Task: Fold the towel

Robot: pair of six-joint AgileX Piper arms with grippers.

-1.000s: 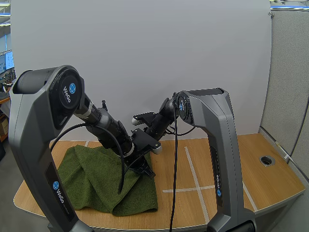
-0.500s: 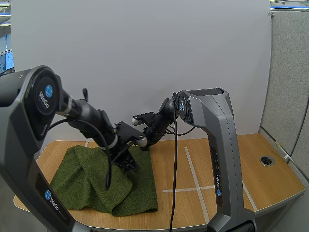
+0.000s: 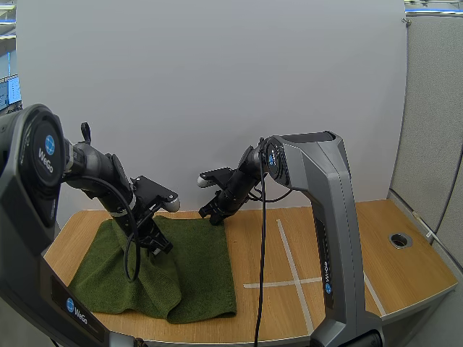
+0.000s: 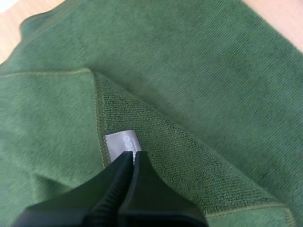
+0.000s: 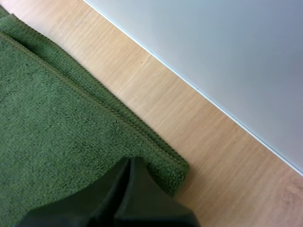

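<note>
The green towel (image 3: 195, 267) lies on the left half of the wooden table (image 3: 347, 246). It reaches from near the left edge toward the middle and, as it lies now, is wider along the table's length than from back to front. Its right hem runs straight from back to front. Its far right corner points toward the table's back edge.

The left claw (image 3: 158, 244) is over the towel's middle. Its fingers are clenched together on a turned-over flap, and the cloth rises in a ridge under it, then falls toward the front edge. In the left wrist view the claw (image 4: 133, 161) has its tips meeting at a small white label (image 4: 120, 144) sewn beside the hem. The flap there shows a coarser, ribbed underside against the smoother pile of the towel (image 4: 213, 71).

The right claw (image 3: 215, 215) is at the far right corner. In the right wrist view the claw (image 5: 130, 163) has its fingers closed into one dark wedge resting on the towel (image 5: 47, 118), just inside the rounded, stitched corner. Bare table (image 5: 199, 127) lies beyond it. I cannot tell whether any cloth is caught between them.
</note>
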